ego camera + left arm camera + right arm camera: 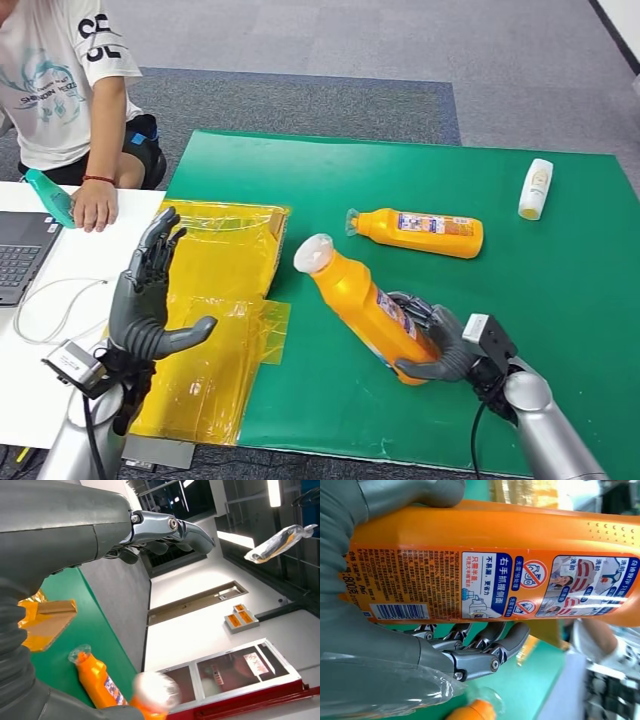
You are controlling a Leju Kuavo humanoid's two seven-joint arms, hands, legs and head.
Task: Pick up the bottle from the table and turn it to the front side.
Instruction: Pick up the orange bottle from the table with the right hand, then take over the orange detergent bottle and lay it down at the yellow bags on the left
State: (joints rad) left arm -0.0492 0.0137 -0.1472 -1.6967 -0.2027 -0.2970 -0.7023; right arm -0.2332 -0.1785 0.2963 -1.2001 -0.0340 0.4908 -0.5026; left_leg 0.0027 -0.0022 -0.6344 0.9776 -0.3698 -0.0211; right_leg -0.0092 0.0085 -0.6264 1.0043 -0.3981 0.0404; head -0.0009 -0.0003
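Right hand [438,345] grips the base of the orange bottle [362,300], tilted with its white cap [313,253] raised above the green mat [528,330]; its back label with barcode [433,587] faces the right wrist camera; left hand [147,295] raised beside the mat, fingers spread, holding nothing; second bottle [419,232] lies on the mat beyond; yellow bag [219,300] overlaps the mat's edge.

The orange bottle [367,305] with a white cap is gripped at its base by the right hand [441,345], tilted with the cap up and away from that hand over the green surface [528,290], its printed label with barcode facing the wrist.
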